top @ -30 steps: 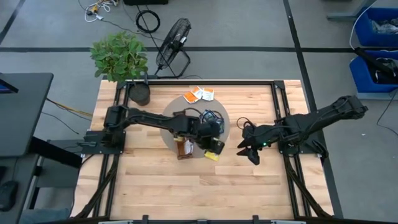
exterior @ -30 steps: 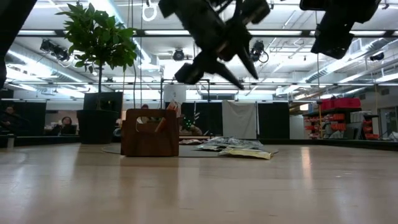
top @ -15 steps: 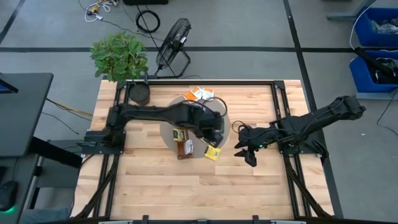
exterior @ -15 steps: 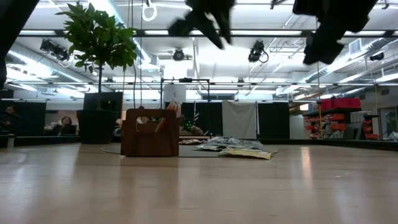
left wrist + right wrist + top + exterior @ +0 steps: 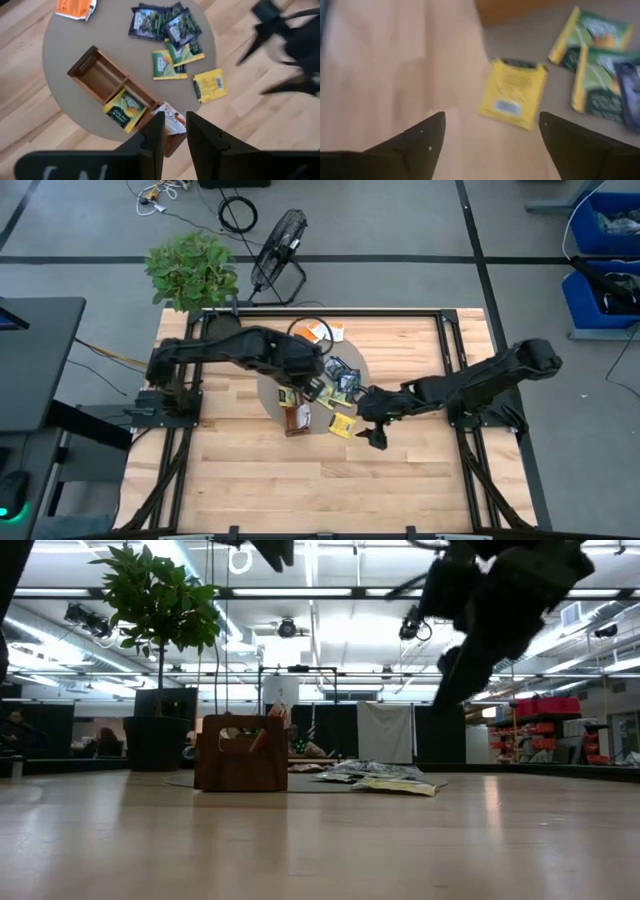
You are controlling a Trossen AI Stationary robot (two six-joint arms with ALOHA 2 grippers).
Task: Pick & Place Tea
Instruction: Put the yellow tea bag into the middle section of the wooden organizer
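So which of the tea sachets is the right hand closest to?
The plain yellow sachet lying half off the round mat's edge, apart from the green and blue ones; the open right hand hovers just beside it.

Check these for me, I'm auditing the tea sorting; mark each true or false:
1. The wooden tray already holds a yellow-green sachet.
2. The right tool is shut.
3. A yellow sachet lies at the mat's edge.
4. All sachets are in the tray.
1. True: the long brown wooden tray holds a yellow-green tea sachet in one compartment.
2. False: the right tool has its fingers spread wide, hovering above the table.
3. True: the plain yellow square sachet lies partly on the round grey mat, partly on wood.
4. False: dark blue sachets and others lie loose on the mat.
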